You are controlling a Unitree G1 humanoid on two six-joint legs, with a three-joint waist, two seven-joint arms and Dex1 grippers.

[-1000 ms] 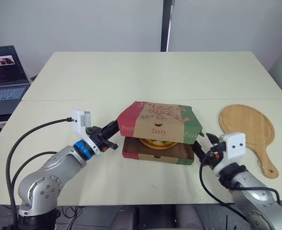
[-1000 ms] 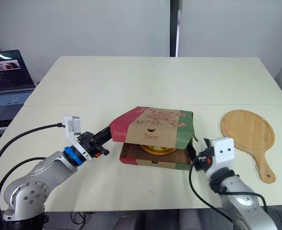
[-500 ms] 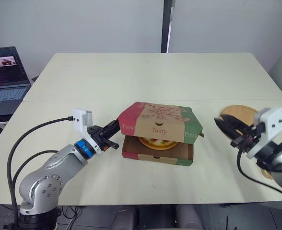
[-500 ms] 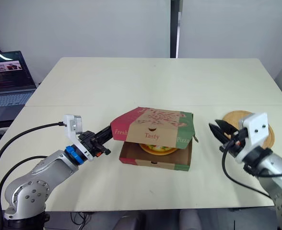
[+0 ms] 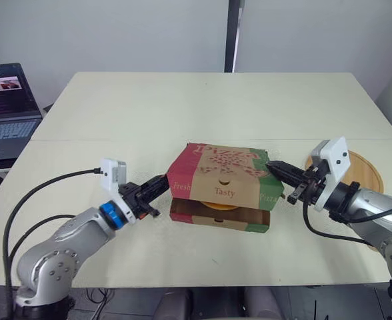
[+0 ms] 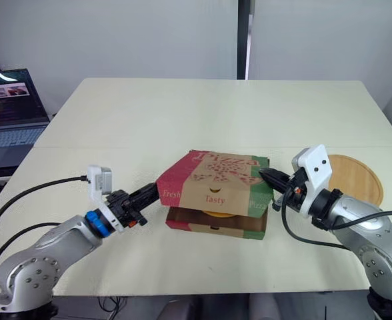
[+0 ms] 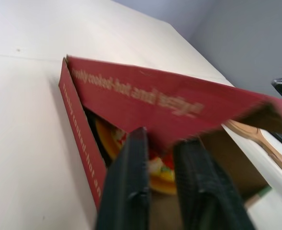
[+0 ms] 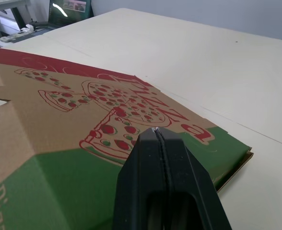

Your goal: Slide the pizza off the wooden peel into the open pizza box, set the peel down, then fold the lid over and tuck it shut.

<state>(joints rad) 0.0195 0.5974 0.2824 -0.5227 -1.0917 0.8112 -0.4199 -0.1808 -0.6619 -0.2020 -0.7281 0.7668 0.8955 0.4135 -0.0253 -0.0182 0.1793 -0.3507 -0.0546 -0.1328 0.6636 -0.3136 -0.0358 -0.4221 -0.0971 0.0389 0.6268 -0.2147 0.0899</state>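
Left eye view first: got a printed cardboard pizza box (image 5: 216,217) parked in the middle of the table (image 5: 203,107), with the lid (image 5: 224,159) folded down over the base but not tucked in. Front flap hanging over the front wall, gap showing underneath. Can just spot the pizza (image 7: 161,175) in there, lying inside the base, clearer in the left wrist view.

Left gripper (image 5: 164,181) in at the box's 9 o'clock side, up against the red side flap of the lid. Going by the left wrist view, fingers apart with a clear gap, and the flap's lower edge right at the fingertips. Can't tell whether that edge is between them or just resting on them, but no squeeze on it.

Right gripper (image 5: 271,165) over at the 3 o'clock side, fingers pressed together into one point. Tip sitting right at the green corner of the lid top. Can't say for sure whether touching or just above.

Wooden peel (image 6: 359,175) lying flat on the table further out at 3 o'clock from the box, well apart from it, partly behind the right arm. Open laptop (image 5: 6,100) beyond the table's edge around 10 o'clock.
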